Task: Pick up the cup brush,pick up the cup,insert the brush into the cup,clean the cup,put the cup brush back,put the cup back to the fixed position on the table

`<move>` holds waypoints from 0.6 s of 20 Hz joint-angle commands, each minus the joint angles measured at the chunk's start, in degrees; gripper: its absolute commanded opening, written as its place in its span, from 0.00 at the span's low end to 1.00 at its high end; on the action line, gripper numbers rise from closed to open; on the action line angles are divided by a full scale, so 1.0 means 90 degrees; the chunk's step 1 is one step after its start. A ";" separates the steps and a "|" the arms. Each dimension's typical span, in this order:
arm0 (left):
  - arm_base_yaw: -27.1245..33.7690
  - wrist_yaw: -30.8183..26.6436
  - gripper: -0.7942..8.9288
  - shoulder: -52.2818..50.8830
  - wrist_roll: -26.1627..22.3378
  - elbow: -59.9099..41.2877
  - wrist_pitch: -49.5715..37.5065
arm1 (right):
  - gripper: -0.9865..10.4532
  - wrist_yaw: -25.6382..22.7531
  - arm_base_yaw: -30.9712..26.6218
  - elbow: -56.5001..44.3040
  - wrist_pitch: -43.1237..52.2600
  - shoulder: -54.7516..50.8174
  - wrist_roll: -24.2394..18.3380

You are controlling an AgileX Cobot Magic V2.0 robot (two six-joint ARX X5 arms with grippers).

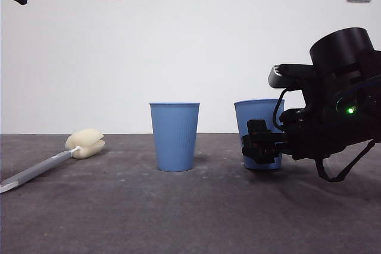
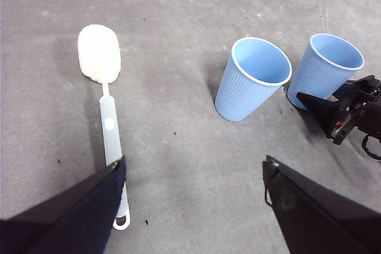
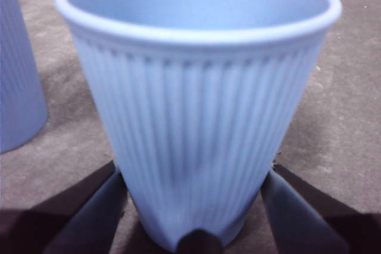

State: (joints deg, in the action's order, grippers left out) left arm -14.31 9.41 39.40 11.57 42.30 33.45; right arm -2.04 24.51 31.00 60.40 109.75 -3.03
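Your right gripper [image 1: 260, 142] sits low at the right side of the table [image 1: 190, 218], its two black jaws set on either side of the lower part of the cup [image 1: 258, 124]; in the right wrist view the cup [image 3: 196, 105] fills the frame with a jaw close against each flank near its base, though you cannot tell for certain whether they are pressing it or just bracketing it. That cup is tilted slightly, not standing flat on the table. A second blue cup [image 1: 174, 136] stands upright near the table's middle, just beside the first but apart from it; the left wrist view shows the two, second cup [image 2: 252, 79] and gripped-side cup [image 2: 326, 65], with a clear gap between them. The cup brush [image 1: 56, 157] lies flat toward the left edge, its cream sponge head [image 2: 99, 53] pointing to the far edge and its grey handle toward the near edge. Your left gripper [image 2: 193, 206] hangs above the table with its jaws spread wide and nothing between them, one jaw over the handle's end.
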 commanded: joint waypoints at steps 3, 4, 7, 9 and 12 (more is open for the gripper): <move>0.0000 -0.0002 0.48 0.0068 -0.0102 -0.0049 0.0010 | 0.29 0.0044 0.0019 -0.0036 -0.0906 0.0121 0.0000; 0.0000 -0.0002 0.48 0.0092 -0.0102 -0.0049 0.0012 | 0.31 0.0046 0.0019 -0.0036 -0.1015 0.0119 -0.0002; 0.0000 -0.0002 0.48 0.0155 -0.0102 -0.0049 0.0019 | 0.32 0.0170 0.0019 -0.0036 -0.1083 0.0046 -0.0002; 0.0000 0.0000 0.48 0.0180 -0.0102 -0.0049 0.0029 | 0.39 0.0185 0.0029 -0.0039 -0.1205 -0.0114 0.0002; 0.0000 -0.0002 0.48 0.0192 -0.0104 -0.0049 0.0039 | 0.45 0.0182 0.0027 -0.0039 -0.1634 -0.0466 0.0029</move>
State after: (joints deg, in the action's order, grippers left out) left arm -14.31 9.41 41.15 11.55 42.30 33.87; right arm -0.56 24.53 31.42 45.93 105.25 -3.25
